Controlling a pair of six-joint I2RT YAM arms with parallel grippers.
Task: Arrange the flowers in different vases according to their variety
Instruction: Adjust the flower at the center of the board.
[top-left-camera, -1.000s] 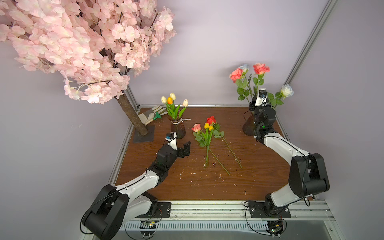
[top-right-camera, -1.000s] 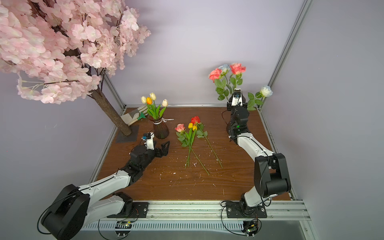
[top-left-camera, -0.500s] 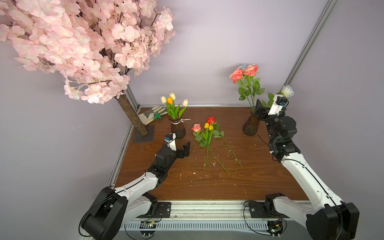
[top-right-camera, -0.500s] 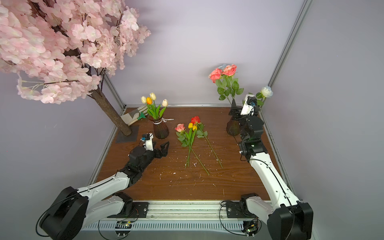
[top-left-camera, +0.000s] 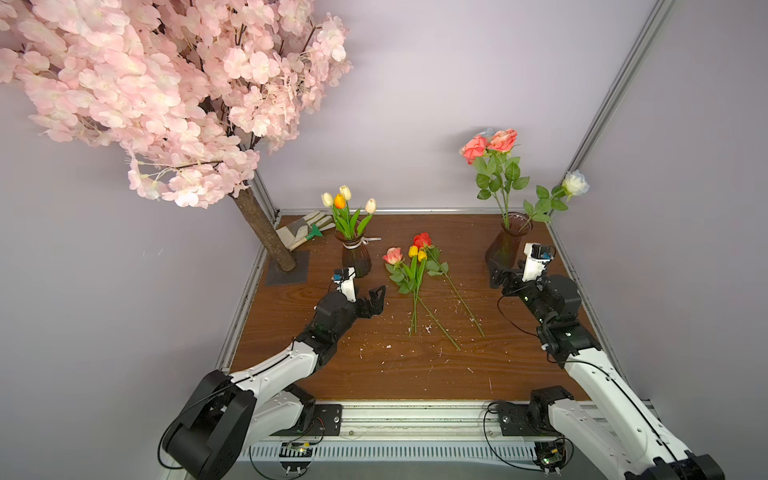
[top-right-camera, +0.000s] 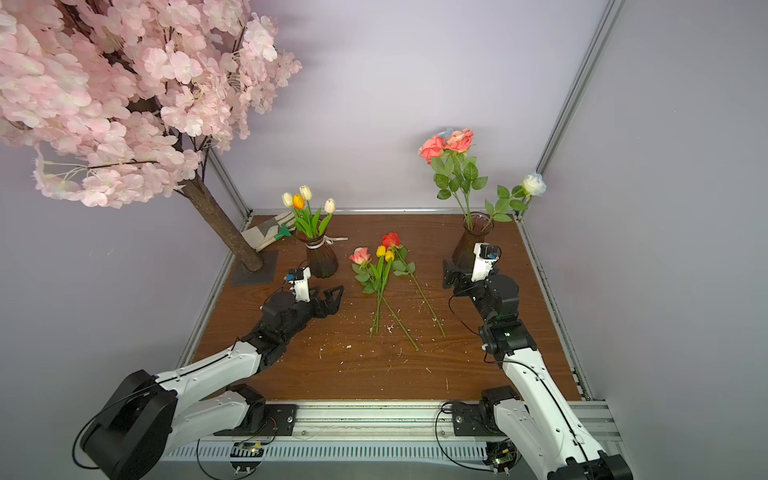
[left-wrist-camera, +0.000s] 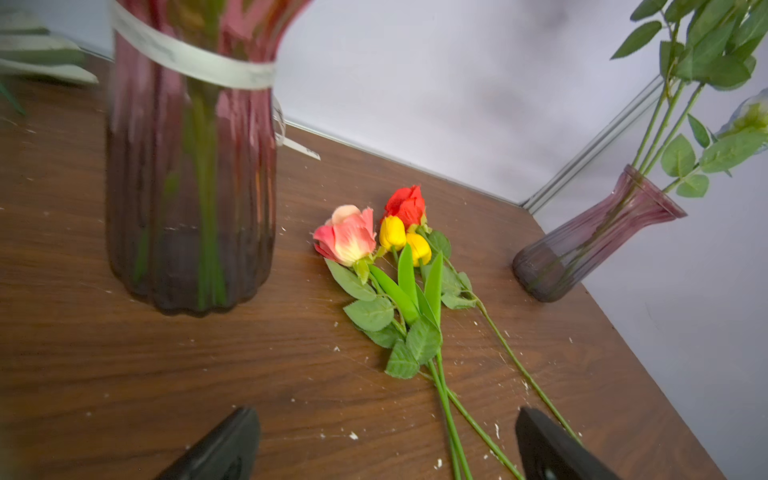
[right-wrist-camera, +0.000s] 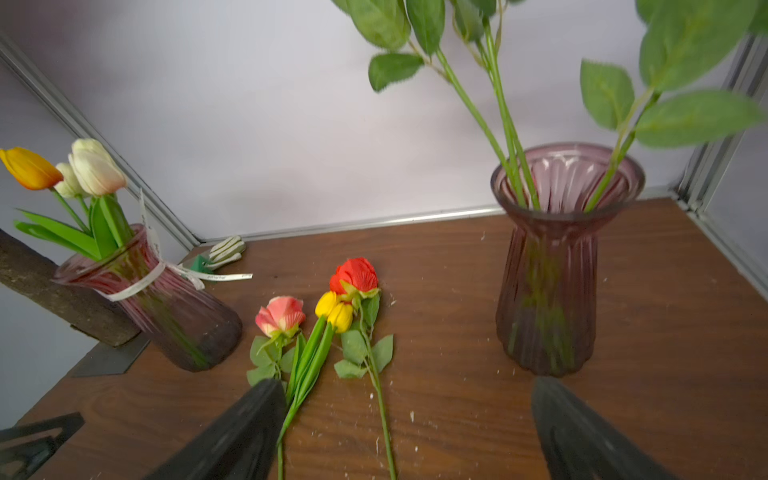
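Toward the table's (top-left-camera: 374, 365) back edge, the ribboned vase (top-left-camera: 355, 259) holds four tulips (top-left-camera: 340, 201); the plain vase (top-left-camera: 505, 245), back right corner, four roses (top-left-camera: 490, 143). Mid-table, two loose roses (top-left-camera: 392, 255) and two yellow tulips (top-left-camera: 417, 252) lie unsorted. Left gripper (left-wrist-camera: 386, 444) and right gripper (right-wrist-camera: 407, 436) fingers spread, empty.

The dark brown wood-grain bench (top-left-camera: 374, 374), flecked with white crumbs (top-left-camera: 426, 329), carries a ribbed reddish-brown glass vase with a white ribbon (top-left-camera: 356, 262) left of centre, a plain matching vase (top-left-camera: 505, 249) at right, loose green-stemmed flowers (top-left-camera: 415, 270) lying between them, and a grey work glove (top-left-camera: 303, 228) by a flat dark base plate (top-left-camera: 286, 274).
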